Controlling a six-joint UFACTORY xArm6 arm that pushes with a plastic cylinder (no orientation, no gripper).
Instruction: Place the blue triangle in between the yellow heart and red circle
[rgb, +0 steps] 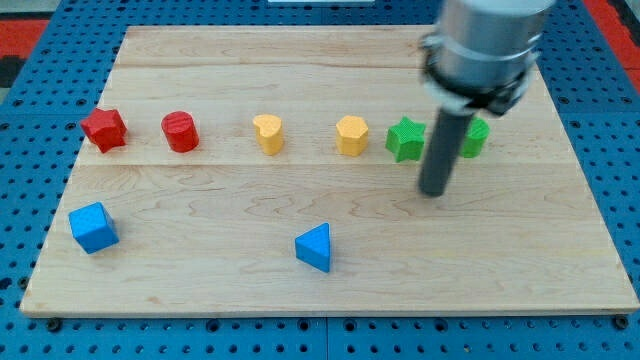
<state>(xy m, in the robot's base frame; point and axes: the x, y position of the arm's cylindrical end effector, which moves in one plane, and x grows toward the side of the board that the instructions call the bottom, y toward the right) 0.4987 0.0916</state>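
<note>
The blue triangle lies near the view's bottom centre of the wooden board. The red circle and the yellow heart stand in a row across the board's middle, with a gap between them. My tip touches the board at the view's right, just below the green star. It is well to the right of and above the blue triangle, apart from it.
A red star sits at the row's left end. A yellow hexagon stands right of the heart. A second green block is partly hidden behind the rod. A blue cube lies at bottom left.
</note>
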